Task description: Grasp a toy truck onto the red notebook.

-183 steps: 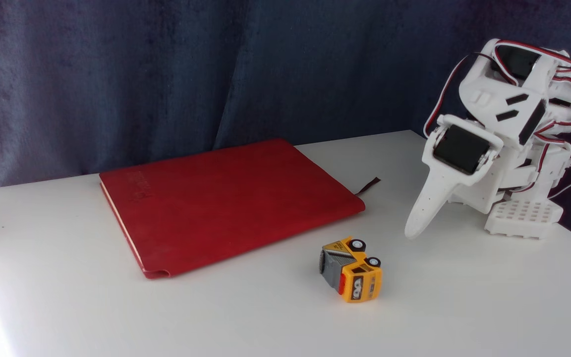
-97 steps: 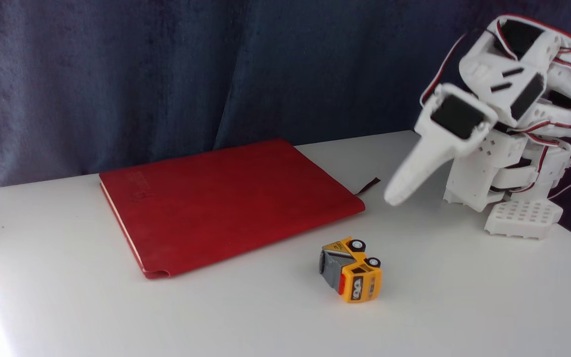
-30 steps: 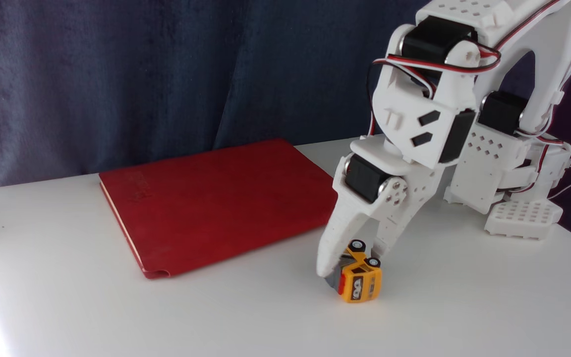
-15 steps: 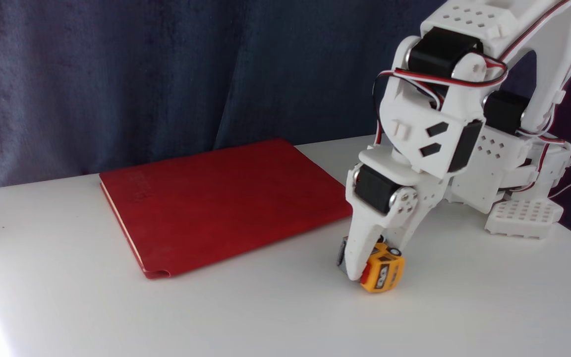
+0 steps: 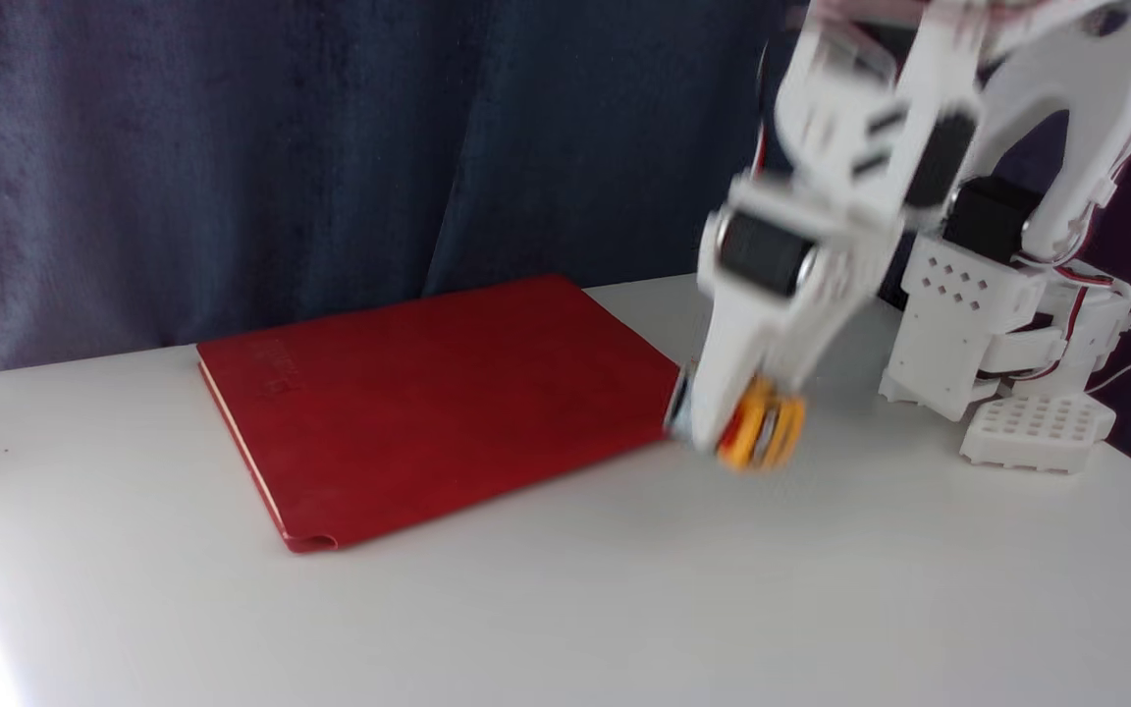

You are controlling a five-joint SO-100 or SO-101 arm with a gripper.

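Beside red notebook [image 5: 428,393] edge, claw [image 5: 737,437] clamping toy truck [image 5: 762,434]

red notebook [image 5: 428,393]: soft matt cover | toy truck [image 5: 762,432]: shiny plastic | arm [image 5: 958,295]: white matt plastic | curtain [image 5: 232,147]: fuzzy cloth | table [image 5: 565,609]: smooth white

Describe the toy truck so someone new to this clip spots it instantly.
Start at the large flat dark-red notebook on the white table. Just past its right edge in the fixed view hangs the white gripper, shut on the small yellow-orange plastic toy truck, blurred, above the table. Nothing else is yellow-orange.
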